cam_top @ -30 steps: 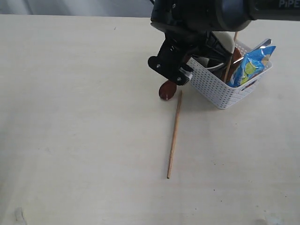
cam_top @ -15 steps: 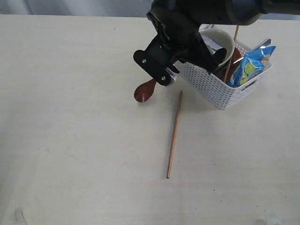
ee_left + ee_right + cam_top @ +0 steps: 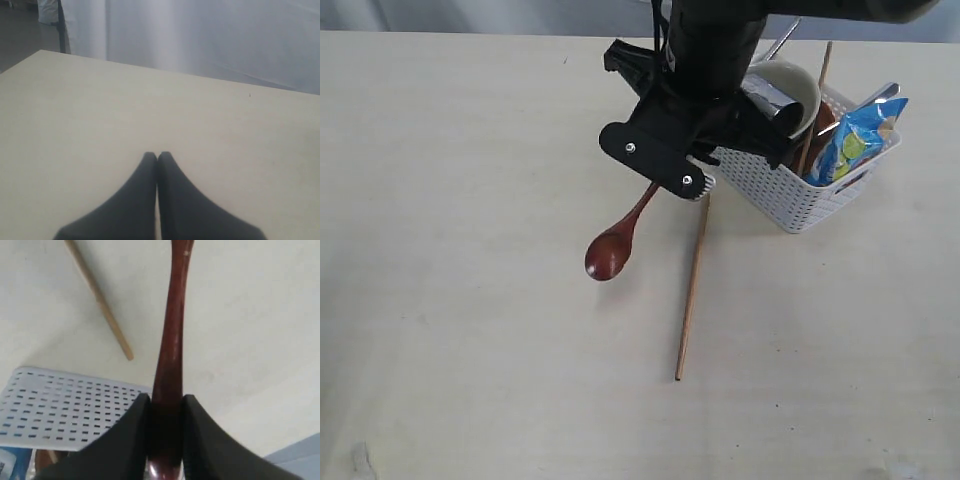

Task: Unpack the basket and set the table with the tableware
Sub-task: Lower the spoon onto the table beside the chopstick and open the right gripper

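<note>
Exterior view: the basket [image 3: 790, 195] holds a cream bowl [image 3: 800, 88], a blue packet [image 3: 855, 140] and one upright chopstick [image 3: 817, 95]. The right claw [image 3: 665, 178] grips the spoon [image 3: 613, 247] by its handle, near the loose chopstick [image 3: 692, 290] on the tabletop [image 3: 470, 300]. The left claw [image 3: 157, 157] is closed and empty. Over the last second the spoon has travelled leftward, away from the basket; the loose chopstick is unmoved.

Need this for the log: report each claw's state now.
Left claw: closed, holding nothing.
Right claw: closed on the spoon, gripping its handle.
</note>
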`<state>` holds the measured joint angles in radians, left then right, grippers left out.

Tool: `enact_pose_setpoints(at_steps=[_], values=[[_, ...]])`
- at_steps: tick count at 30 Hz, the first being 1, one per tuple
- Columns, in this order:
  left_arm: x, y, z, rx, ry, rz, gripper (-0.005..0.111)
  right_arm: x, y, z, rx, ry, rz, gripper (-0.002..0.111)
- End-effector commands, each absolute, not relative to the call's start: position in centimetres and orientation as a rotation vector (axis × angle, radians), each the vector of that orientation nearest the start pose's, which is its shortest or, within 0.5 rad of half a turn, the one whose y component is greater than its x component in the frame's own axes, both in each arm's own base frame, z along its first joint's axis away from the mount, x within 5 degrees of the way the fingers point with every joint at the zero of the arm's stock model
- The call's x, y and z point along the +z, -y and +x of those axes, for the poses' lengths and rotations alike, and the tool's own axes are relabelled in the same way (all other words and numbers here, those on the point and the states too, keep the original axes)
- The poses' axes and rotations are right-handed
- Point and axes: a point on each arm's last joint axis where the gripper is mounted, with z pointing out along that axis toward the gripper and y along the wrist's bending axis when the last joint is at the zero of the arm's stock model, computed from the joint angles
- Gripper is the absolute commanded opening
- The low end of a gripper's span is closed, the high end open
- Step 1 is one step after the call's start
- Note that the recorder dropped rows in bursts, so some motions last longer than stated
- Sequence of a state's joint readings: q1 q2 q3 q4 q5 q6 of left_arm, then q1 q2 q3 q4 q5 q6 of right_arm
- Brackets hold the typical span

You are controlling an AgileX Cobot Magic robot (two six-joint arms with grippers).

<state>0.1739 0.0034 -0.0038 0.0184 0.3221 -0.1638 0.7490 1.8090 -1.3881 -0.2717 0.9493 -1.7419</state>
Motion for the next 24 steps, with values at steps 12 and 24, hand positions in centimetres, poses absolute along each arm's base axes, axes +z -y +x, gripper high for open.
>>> enact_pose_setpoints(at_steps=[12,24], values=[[18.4,-1.0,5.3,0.033,-1.779,-0.289,0.0,16.4,-26.8,28.0,-0.51,-0.208,-3.087,0.0],[18.4,-1.0,5.3,0.033,-1.779,-0.289,0.0,14.2,-25.7,27.7,-0.566,-0.025,-3.158,0.0]])
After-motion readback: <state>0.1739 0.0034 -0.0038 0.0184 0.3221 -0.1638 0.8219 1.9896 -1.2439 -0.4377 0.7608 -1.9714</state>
